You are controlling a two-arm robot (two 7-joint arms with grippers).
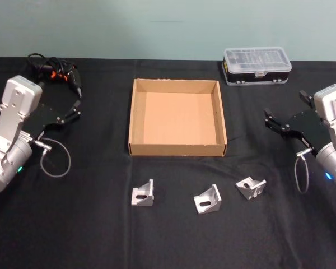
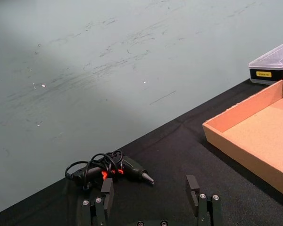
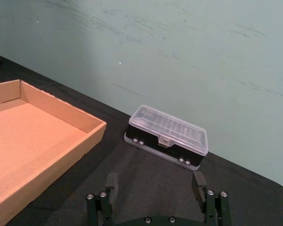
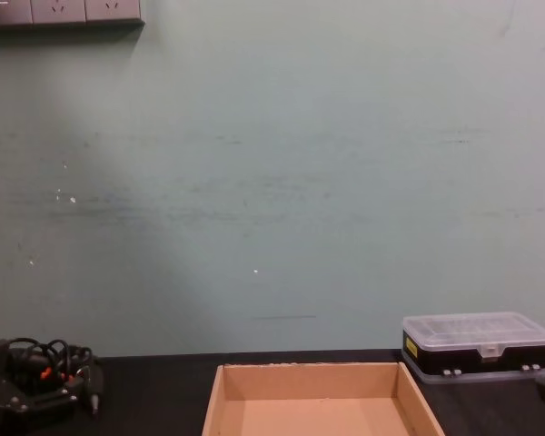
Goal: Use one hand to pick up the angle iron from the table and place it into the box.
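Observation:
Three silver angle irons lie in a row on the black table [image 1: 73, 224] in front of the box: one at the left [image 1: 143, 194], one in the middle [image 1: 208, 199], one at the right [image 1: 251, 187]. The tan cardboard box [image 1: 176, 149] stands empty at the table's centre, also seen as box [image 2: 254, 136], box [image 3: 37, 136] and box [image 4: 318, 400]. My left gripper [image 1: 78, 110] hovers open to the left of the box, with nothing between its fingers [image 2: 106, 193]. My right gripper [image 1: 267, 120] hovers open to the right of the box, its fingers [image 3: 198, 181] empty too.
A black plastic case with a clear lid [image 1: 256, 64] sits at the back right, beyond the box. A black power tool with coiled cables [image 1: 59, 72] lies at the back left. A pale green wall runs behind the table's far edge.

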